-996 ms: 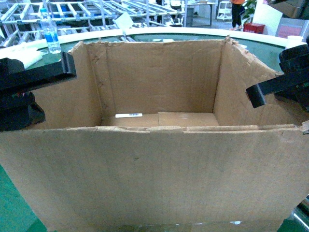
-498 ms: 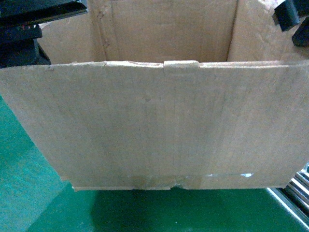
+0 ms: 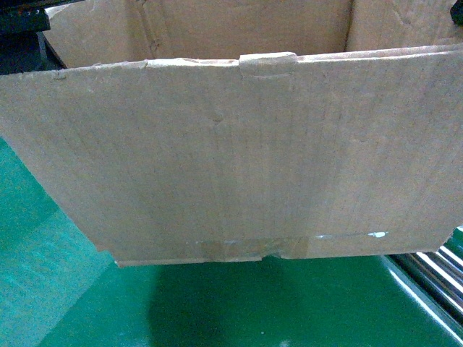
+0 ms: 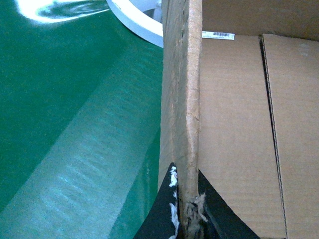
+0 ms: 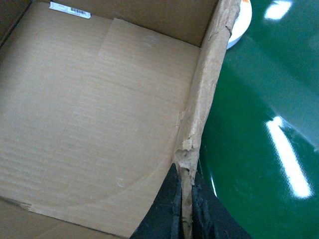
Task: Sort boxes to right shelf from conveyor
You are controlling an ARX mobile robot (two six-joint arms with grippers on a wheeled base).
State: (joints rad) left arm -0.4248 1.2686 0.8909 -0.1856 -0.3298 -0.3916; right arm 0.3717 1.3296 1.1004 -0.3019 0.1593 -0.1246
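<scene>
The brown cardboard box [image 3: 239, 152] fills the head view, held up with its taped bottom edge above the green conveyor [image 3: 65, 296] and its shadow below it. My left gripper [image 4: 187, 211] is shut on the box's left wall [image 4: 182, 99], one jaw inside and one outside. My right gripper [image 5: 185, 209] is shut on the ragged right wall [image 5: 202, 99] in the same way. A white label strip [image 4: 218, 35] lies on the box floor [image 5: 89, 99]. In the head view only a dark piece of the left arm [image 3: 22, 20] shows at the top left.
The conveyor's curved white rim [image 4: 134, 22] runs past the box's far corner, and the white rim [image 5: 242, 20] shows on the right side too. Shiny steel rails [image 3: 434, 271] sit at the lower right; I cannot tell whether they belong to the right shelf.
The box has risen in the head view: its inside and both grippers have mostly slid up out of the frame, and its bottom edge now hangs above the green surface.
</scene>
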